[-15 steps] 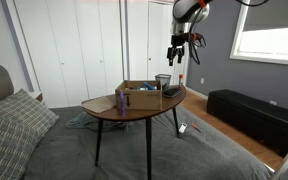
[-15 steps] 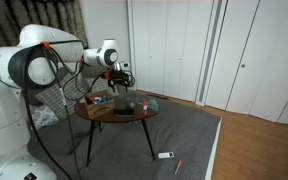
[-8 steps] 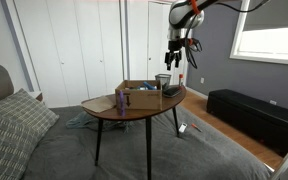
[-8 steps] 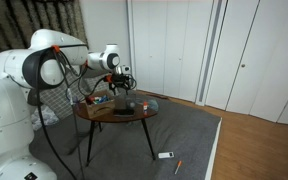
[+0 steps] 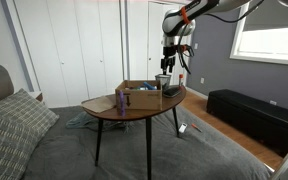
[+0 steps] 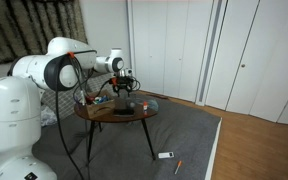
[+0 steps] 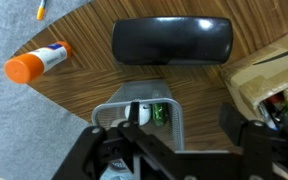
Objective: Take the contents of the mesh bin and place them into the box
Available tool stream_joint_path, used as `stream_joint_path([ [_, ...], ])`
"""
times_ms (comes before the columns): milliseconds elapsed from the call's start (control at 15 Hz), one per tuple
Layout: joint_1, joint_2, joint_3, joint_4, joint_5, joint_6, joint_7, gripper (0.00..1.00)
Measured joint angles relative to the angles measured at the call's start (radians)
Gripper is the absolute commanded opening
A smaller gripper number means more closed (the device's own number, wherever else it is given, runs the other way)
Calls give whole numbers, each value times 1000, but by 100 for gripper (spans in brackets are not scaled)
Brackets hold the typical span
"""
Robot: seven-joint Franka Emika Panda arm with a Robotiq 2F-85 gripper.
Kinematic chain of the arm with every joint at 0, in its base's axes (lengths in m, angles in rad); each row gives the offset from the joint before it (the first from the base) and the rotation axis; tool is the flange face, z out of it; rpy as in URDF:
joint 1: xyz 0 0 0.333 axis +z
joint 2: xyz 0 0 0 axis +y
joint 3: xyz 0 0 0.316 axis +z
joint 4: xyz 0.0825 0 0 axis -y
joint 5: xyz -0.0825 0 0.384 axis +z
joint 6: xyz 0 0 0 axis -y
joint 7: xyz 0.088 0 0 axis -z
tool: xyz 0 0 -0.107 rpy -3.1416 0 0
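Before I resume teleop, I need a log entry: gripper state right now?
Gripper: open, jaws apart, holding nothing, above the mesh bin.

Far exteriors, wrist close above table (image 7: 84, 85)

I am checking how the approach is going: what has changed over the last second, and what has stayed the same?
In an exterior view, the gripper has moved down and a little toward the picture's left, and now hangs just above the mesh bin. It has taken hold of nothing yet. The mesh bin, the box and the table have stayed where they were.
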Motion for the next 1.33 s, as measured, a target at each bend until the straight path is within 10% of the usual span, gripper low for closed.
stream_joint_path([
  [533, 1, 102, 14, 107, 4, 28, -39, 54],
  [1067, 11, 170, 26, 162, 5, 29, -48, 6],
  [1333, 11, 184, 25, 178, 3, 29, -48, 2],
])
